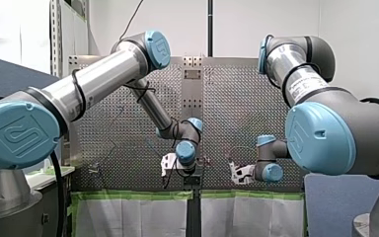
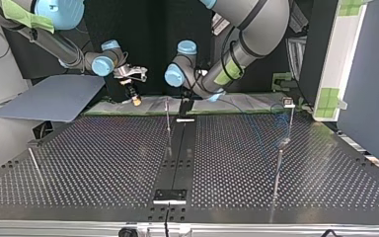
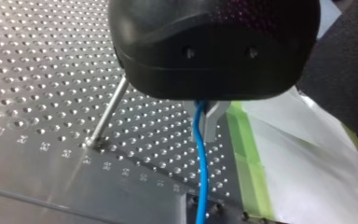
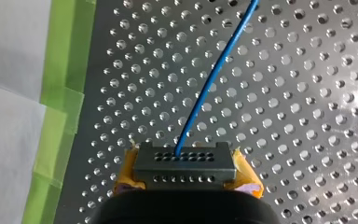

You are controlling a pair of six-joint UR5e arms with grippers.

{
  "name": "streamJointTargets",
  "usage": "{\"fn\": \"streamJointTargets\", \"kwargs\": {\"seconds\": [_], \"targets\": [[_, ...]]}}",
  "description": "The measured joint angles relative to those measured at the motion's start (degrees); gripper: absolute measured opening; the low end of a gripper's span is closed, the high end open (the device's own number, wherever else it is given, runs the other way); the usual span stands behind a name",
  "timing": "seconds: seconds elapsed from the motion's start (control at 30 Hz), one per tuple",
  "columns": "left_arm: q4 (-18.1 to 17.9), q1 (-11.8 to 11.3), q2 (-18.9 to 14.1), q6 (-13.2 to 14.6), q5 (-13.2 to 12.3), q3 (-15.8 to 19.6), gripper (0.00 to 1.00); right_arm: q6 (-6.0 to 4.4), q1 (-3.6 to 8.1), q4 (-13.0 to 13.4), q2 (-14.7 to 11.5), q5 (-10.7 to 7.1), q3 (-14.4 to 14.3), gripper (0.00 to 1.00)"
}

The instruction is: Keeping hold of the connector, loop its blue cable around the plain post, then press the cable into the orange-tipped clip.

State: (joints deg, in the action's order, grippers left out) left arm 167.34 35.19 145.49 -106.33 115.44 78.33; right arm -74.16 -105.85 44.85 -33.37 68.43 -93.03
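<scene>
Connector, dark, two rows of pin holes, pinched between the yellow pads of my right tool. It is held above the worktop, close to the edge lined with green tape. From the connector's face the blue cable runs off over the perforations. My left tool has its metal fingers pressed together on the same cable, also near the taped edge; the cable hangs below them toward the worktop. Just beside this tool a plain metal post stands in the worktop, apart from the cable.
</scene>
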Motion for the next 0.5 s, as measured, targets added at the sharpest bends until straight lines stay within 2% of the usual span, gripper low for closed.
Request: {"fn": "streamJointTargets", "kwargs": {"seconds": [0.13,0.27,0.37,0.5], "targets": [[0.8,0.7,0.0,0.1,0.4,0.0,0.00,1.15,0.03,-1.1,-0.1,-0.82,-0.1,0.00],[1.2,1.4,-0.1,0.2,0.6,0.1,0.00,1.53,0.20,-1.4,-0.7,-1.65,-0.8,0.00],[1.3,1.9,-0.5,0.2,1.1,0.4,0.00,1.42,0.38,-0.8,-2.0,-1.82,-2.1,0.00],[1.0,2.4,-1.8,0.1,1.7,1.2,0.00,0.55,0.65,0.6,-4.1,-1.86,-3.8,0.00]]}}
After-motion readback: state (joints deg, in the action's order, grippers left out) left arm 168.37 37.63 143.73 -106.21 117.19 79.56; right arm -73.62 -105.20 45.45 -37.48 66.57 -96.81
